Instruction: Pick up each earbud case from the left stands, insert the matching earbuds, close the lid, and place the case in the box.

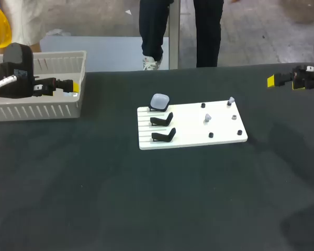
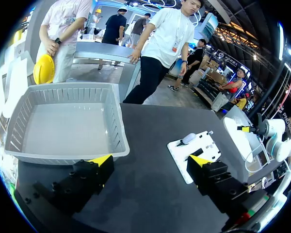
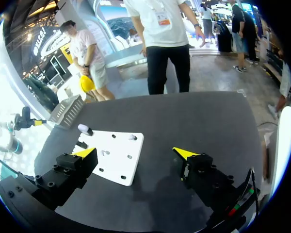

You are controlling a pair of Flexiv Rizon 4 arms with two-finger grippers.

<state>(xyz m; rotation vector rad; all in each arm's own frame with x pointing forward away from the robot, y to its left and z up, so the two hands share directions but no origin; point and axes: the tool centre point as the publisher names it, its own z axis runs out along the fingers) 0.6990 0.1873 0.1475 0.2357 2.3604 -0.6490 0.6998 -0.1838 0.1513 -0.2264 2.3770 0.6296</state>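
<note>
Head view: the case sits on the rear stand of the board, well apart from the left pincer at the box and from the right pincer. Left wrist view: left pincer spread, empty, case far ahead, in line with one fingertip. Right wrist view: right pincer spread, empty, case likewise far ahead; it looks light, rigid and slippery, so pinch its broad faces below the lid seam.
</note>
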